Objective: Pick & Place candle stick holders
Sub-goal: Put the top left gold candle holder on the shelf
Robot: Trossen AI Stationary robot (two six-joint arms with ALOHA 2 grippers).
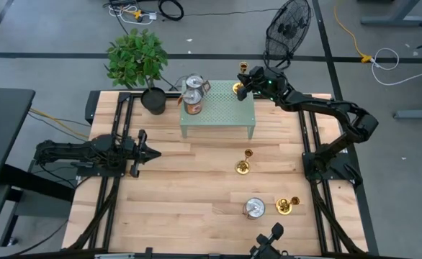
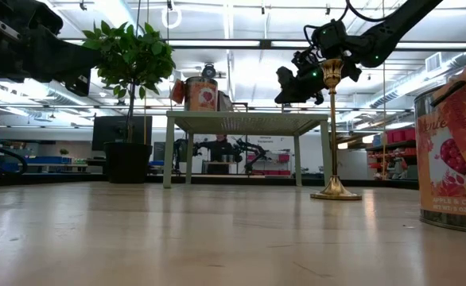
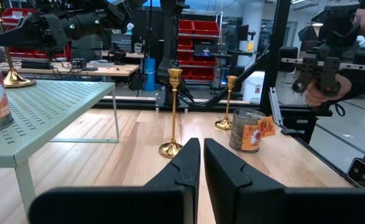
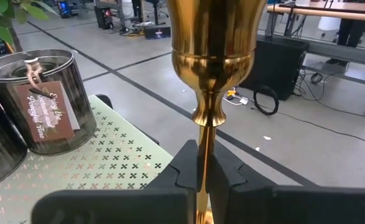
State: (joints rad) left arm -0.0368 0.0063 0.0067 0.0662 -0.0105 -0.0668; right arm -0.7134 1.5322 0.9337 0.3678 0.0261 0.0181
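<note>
My right hand [image 4: 205, 171] is clamped on the candle stick holder [image 4: 211, 74] stem, over the green rack [image 1: 225, 108] corner. I should lower it vertically, release only once its base sits flat.

We look straight down on the bench [image 1: 196, 194]. Low, we face level across it. Wrist cameras sit close, sharing the green perforated stand [image 1: 218, 111].

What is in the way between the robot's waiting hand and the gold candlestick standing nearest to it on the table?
Nothing visible. The left gripper, jaws shut, faces the gold candlestick across bare wooden table. The green rack stands off to one side, the tin to the other.
</note>
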